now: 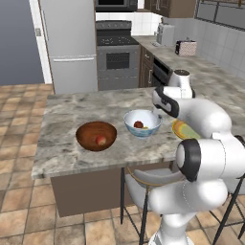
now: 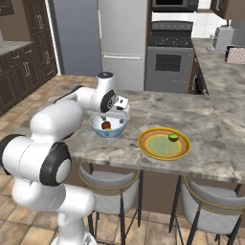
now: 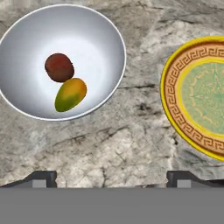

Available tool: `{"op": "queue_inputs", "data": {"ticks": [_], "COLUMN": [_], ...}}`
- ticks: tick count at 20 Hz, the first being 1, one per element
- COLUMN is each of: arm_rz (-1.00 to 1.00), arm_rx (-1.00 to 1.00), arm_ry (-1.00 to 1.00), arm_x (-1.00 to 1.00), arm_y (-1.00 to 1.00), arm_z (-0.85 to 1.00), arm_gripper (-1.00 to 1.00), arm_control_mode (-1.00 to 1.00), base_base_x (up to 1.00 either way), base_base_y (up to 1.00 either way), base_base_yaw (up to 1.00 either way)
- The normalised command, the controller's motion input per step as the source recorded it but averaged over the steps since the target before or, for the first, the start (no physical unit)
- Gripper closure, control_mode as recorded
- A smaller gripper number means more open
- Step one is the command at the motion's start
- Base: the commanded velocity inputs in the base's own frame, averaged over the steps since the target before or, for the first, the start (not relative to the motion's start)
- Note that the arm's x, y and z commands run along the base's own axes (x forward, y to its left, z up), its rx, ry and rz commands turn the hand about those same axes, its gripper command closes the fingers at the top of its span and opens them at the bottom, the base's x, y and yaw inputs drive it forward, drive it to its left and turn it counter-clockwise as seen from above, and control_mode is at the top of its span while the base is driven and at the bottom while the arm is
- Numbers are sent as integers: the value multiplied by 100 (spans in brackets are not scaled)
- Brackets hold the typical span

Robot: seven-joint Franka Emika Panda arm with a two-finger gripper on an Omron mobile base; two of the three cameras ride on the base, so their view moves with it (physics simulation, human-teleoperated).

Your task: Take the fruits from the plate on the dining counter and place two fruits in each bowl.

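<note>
Hand view gives us the clearest reading, left to right: the white bowl (image 3: pixel 61 61) holds a dark red fruit (image 3: pixel 59 67) touching a yellow fruit (image 3: pixel 70 94), then comes a strip of bare marbled surface (image 3: pixel 131 144), then the yellow plate (image 3: pixel 175 105) with its patterned brown band at the right edge. Our pincer (image 3: pixel 112 178) hangs empty over that bare strip, its two tips spread wide, between bowl and plate and touching neither. From the left base view we see the brown wooden bowl (image 1: pixel 96 135) further left with a reddish-peach fruit (image 1: pixel 101 140) in it, apart from the white bowl. From the right base view the one fruit left on the plate is the bright green fruit (image 2: pixel 173 138), sitting toward the plate's far right side, well away from our pincer. We judge the white bowl finished with its two, and the wooden bowl one short, so the step in hand is fetching that last fruit. The next move calls for swinging right across the plate, lowering the open tips around the green fruit, and closing gently, since a small round fruit may roll off the flat plate if nudged.
</note>
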Motion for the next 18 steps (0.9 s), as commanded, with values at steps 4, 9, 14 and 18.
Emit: {"op": "queue_inputs", "data": {"ticks": [4,9,14,18], "arm_rz": [-21,-21,-20,-13], "arm_rx": [0,0,0,0], "arm_ry": [1,2,0,0], "arm_x": [0,0,0,0], "arm_y": [-98,-85,-81,-76], "arm_z": [0,0,0,0], "arm_gripper": [-100,-100,-100,-100], "arm_control_mode": [-100,-100,-100,-100], "base_base_x": [0,0,0,0], "base_base_y": [0,0,0,0], "base_base_yaw": [0,0,0,0]}}
